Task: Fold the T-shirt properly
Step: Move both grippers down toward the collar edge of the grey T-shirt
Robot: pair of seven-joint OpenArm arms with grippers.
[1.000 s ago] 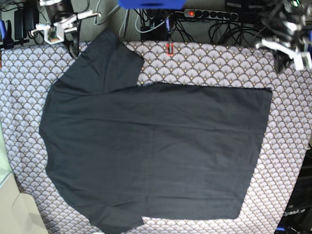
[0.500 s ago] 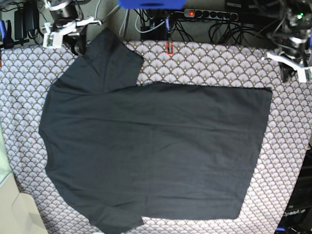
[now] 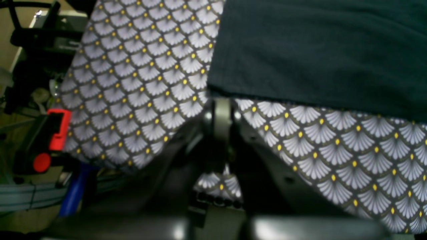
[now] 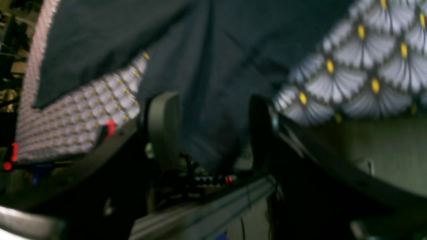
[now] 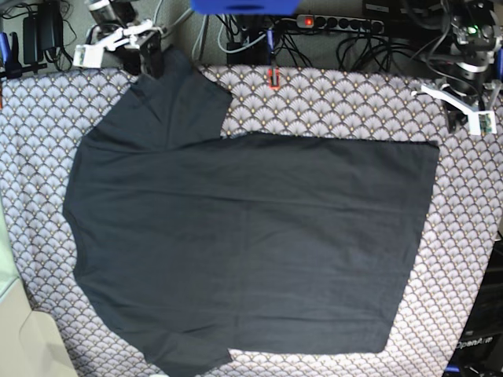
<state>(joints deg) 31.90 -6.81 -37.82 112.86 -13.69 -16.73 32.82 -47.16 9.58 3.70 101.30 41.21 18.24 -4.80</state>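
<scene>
The T-shirt [image 5: 244, 243] lies flat, no print or label showing. Right gripper [image 4: 210, 133] is part open above a sleeve; left gripper [image 3: 222, 116] is closed, empty. "OpenArm" lettering [image 5: 474, 342] reads bottom right.

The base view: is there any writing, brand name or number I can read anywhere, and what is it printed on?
"OpenArm" – pale lettering on the dark robot base at the lower right corner, small and only just legible.
The T-shirt is plain, with no print.
The patterned cloth carries only scallop shapes, no words.
The power strip at the back shows a red light; any markings are too small to read.
</scene>
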